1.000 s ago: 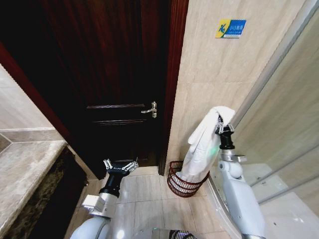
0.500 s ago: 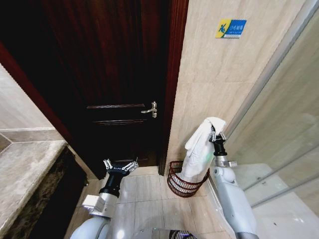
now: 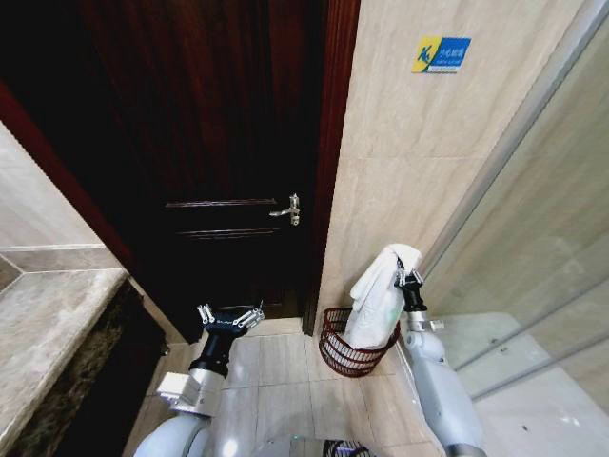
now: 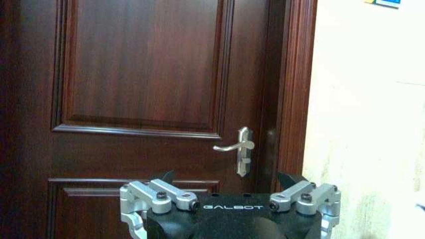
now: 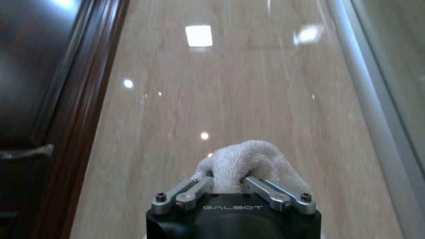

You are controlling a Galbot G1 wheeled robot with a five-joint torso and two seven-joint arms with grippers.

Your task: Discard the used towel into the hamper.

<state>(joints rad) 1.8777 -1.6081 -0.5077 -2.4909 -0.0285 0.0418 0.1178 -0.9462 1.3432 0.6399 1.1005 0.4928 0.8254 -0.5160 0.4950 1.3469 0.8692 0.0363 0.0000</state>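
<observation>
A white towel (image 3: 380, 295) hangs from my right gripper (image 3: 409, 278), which is shut on its top fold. Its lower end reaches down into the hamper (image 3: 344, 353), a small round dark reddish-brown wire basket on the floor by the tiled wall. In the right wrist view the towel (image 5: 247, 158) bunches between the fingers (image 5: 188, 191) of the right gripper (image 5: 229, 185). My left gripper (image 3: 229, 317) is held open in front of the dark door, away from the hamper. The left wrist view shows the left gripper (image 4: 230, 180) with nothing between its fingers.
A dark wooden door (image 3: 219, 152) with a metal handle (image 3: 288, 210) stands left of the hamper. A beige tiled wall (image 3: 419, 143) rises behind it. A glass shower panel (image 3: 542, 248) lies on the right. A stone counter (image 3: 48, 324) is at the left.
My right gripper has come down and moved left with the towel, so more of the towel now sits in the hamper. The left arm has not moved.
</observation>
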